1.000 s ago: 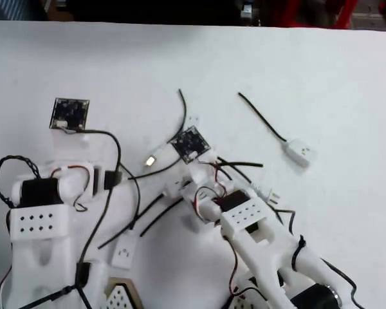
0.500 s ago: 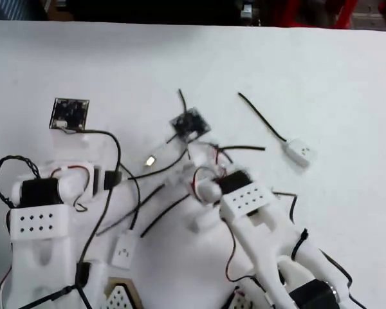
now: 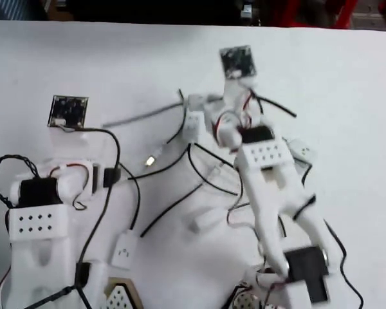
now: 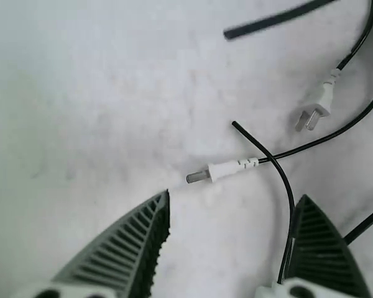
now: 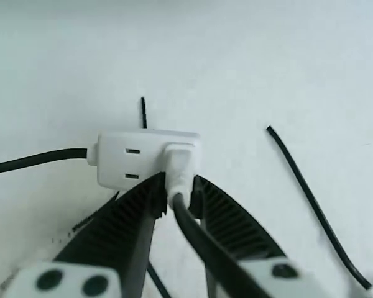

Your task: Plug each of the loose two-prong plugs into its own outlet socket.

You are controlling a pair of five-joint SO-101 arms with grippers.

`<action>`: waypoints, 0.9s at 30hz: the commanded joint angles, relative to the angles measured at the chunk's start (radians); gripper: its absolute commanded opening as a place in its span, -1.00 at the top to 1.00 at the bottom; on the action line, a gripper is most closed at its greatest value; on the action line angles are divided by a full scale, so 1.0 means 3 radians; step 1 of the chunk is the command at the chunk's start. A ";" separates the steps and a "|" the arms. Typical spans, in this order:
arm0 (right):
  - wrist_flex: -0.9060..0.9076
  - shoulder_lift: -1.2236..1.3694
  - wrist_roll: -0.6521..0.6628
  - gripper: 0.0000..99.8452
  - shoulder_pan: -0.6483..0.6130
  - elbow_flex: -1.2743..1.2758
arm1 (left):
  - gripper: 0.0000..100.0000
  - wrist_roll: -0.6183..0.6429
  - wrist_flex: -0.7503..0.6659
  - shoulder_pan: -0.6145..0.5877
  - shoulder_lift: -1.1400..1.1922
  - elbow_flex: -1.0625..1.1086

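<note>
White arms (image 3: 270, 187), ribbed dark jaws

The prongs of the plug (image 5: 179, 162) are hidden against the outlet socket (image 5: 127, 158), whose cord (image 5: 31, 162) runs off the edge; in the high view a cable (image 3: 138, 116) is blurred

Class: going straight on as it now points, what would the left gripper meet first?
Probably the white plug, lying just ahead of the open left gripper; depth is unclear.

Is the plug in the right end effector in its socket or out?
In: the white plug sits flush against the outlet block, no prongs showing, with the right end effector shut on it.
</note>
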 commanded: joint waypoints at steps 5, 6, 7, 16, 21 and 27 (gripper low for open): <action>-0.0069 0.1235 -0.0184 0.96 0.0217 -0.1453 | 0.38 0.0000 -0.0066 -0.0023 -0.0074 -0.0046; -0.0023 0.1383 -0.0174 0.96 0.0233 -0.1606 | 0.38 0.0000 -0.0066 -0.0028 -0.0074 -0.0036; 0.0049 0.1527 -0.0174 0.96 0.0248 -0.1785 | 0.38 0.0031 -0.0066 -0.0033 -0.0074 -0.0036; 0.1373 0.2376 -0.0338 0.64 0.0248 -0.3360 | 0.38 0.0118 -0.0066 -0.0023 -0.0074 -0.0031; 0.2263 0.2391 -0.0184 0.68 0.0330 -0.4020 | 0.38 0.0113 -0.0148 -0.0023 -0.0074 0.0092; 0.3276 0.2422 -0.0051 0.68 0.0171 -0.4368 | 0.38 0.0113 -0.0297 -0.0038 -0.0074 0.0210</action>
